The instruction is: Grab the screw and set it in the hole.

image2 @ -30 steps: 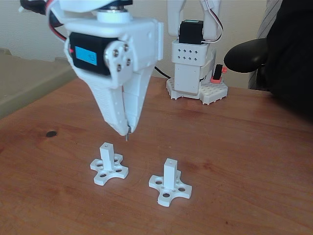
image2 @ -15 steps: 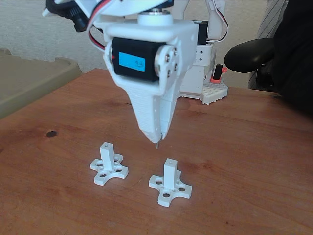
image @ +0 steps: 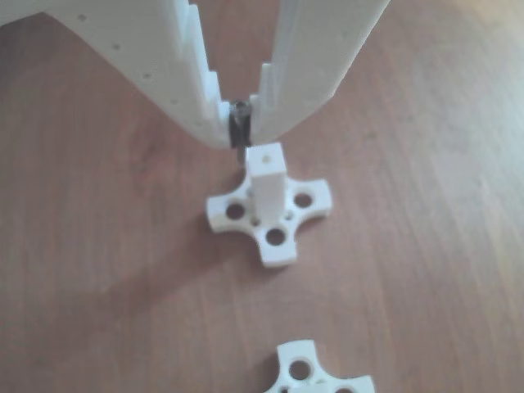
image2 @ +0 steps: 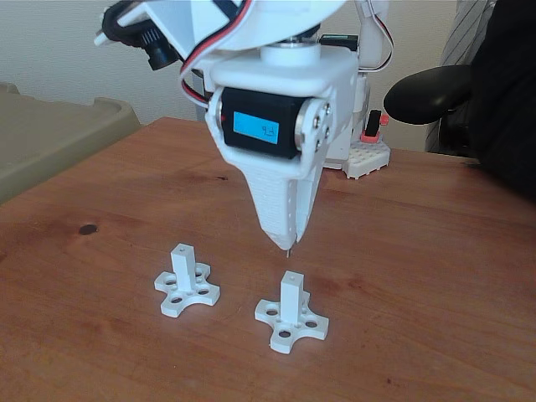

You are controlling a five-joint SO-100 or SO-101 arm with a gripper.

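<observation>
My white gripper (image2: 286,241) points straight down, shut on the screw (image2: 287,249), whose thin dark tip pokes out below the fingertips. In the other view the gripper (image: 239,135) pinches the dark screw (image: 238,131) just behind and above a white square post (image: 266,180) with a small hole (image: 268,155) in its top face. In the fixed view the screw tip hangs a little above the right post (image2: 291,295) and its hole (image2: 291,275), slightly behind it. A second post (image2: 182,268) stands to the left.
Both posts stand on cross-shaped bases (image2: 289,322) with larger round holes. The arm's base (image2: 356,142) is at the table's back. A black chair armrest (image2: 423,92) and dark clothing (image2: 511,100) are at the right, a beige surface (image2: 50,142) at the left.
The gripper has carried the screw rightward, from above the left post to just above the right post, and stayed shut.
</observation>
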